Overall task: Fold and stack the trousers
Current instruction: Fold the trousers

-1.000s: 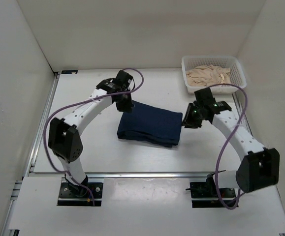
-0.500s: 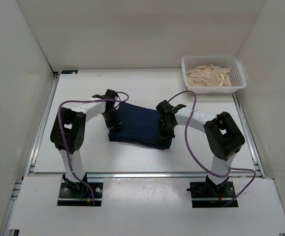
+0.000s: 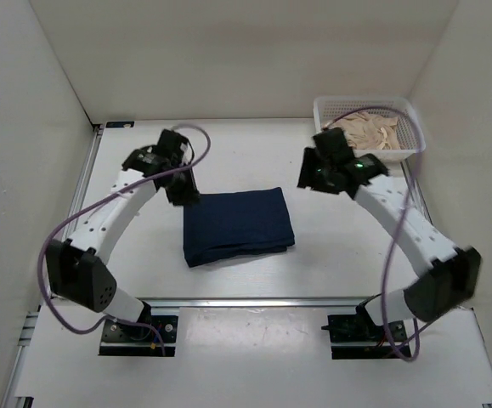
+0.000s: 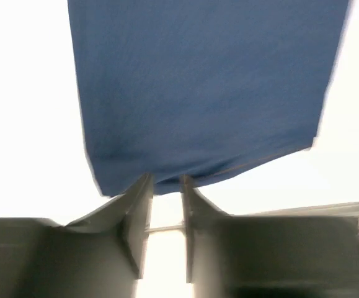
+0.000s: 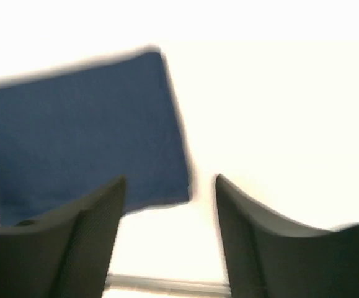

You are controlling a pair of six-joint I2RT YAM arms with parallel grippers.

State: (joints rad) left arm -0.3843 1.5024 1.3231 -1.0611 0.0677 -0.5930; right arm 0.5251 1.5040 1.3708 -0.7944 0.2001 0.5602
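the trousers [image 3: 237, 225] lie folded into a compact dark navy rectangle near the middle of the white table [image 3: 246, 153], flat, with their long edges running roughly left to right and a layered fold showing along the near edge. the left gripper [image 3: 184, 194] hangs at the far left corner of the bundle; from the left wrist view its fingers [image 4: 139, 205] stand only a crack apart, with nothing between them, the tips just at the edge of the blue cloth and the pale table showing through the gap. the right gripper [image 3: 308, 177] is raised above the table to the right of the trousers, apart from them and near the white basket [image 3: 415, 127] in the far right corner, which holds a heap of beige cloth [image 3: 364, 129]. in the right wrist view the right fingers [image 5: 92, 230] are spread wide and hold nothing, the folded trousers lying below and to the left of them; that view is blurred
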